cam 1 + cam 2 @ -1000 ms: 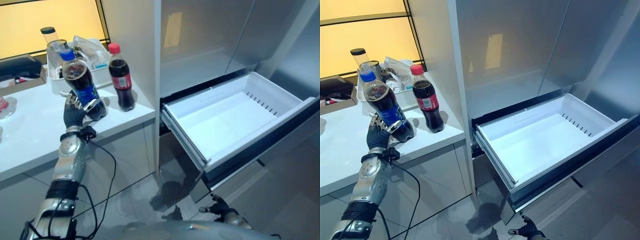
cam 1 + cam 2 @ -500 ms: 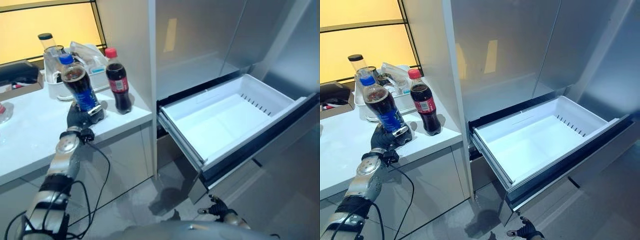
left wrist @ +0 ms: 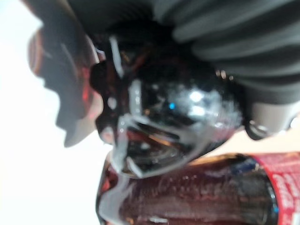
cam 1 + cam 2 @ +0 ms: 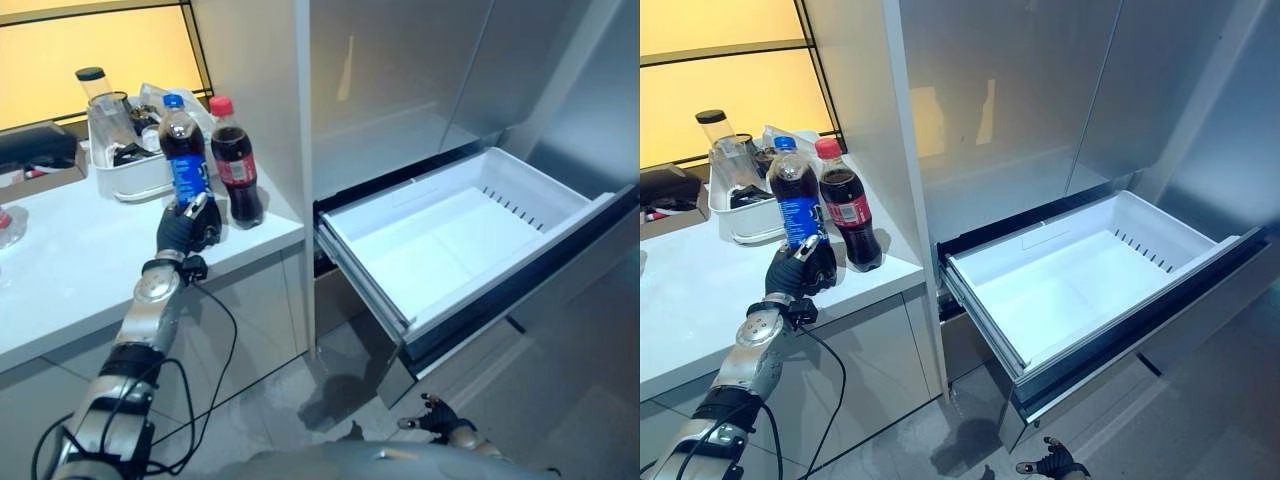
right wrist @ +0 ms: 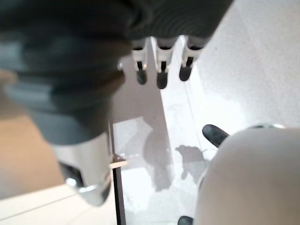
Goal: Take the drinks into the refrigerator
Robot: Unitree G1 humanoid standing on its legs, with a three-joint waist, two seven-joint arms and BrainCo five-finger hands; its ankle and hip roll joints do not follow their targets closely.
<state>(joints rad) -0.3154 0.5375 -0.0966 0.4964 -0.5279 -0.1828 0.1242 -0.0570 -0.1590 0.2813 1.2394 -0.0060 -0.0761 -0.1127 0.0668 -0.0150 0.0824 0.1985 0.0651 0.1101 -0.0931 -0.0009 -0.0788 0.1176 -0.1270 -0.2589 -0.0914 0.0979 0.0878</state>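
On the glossy white counter (image 4: pixel 60 270), the left hand (image 4: pixel 186 225) clamps a blue-labelled cola bottle (image 4: pixel 183 160) upright beside the red-capped cola bottle (image 4: pixel 235 165). The smooth white plastic drawer (image 4: pixel 450 235) stands open. The right hand (image 4: pixel 437 419) hangs low, fingers relaxed.

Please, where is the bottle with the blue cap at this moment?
The blue-capped bottle is upright in the left hand, above the white counter at the robot's left, close beside the red-capped bottle.
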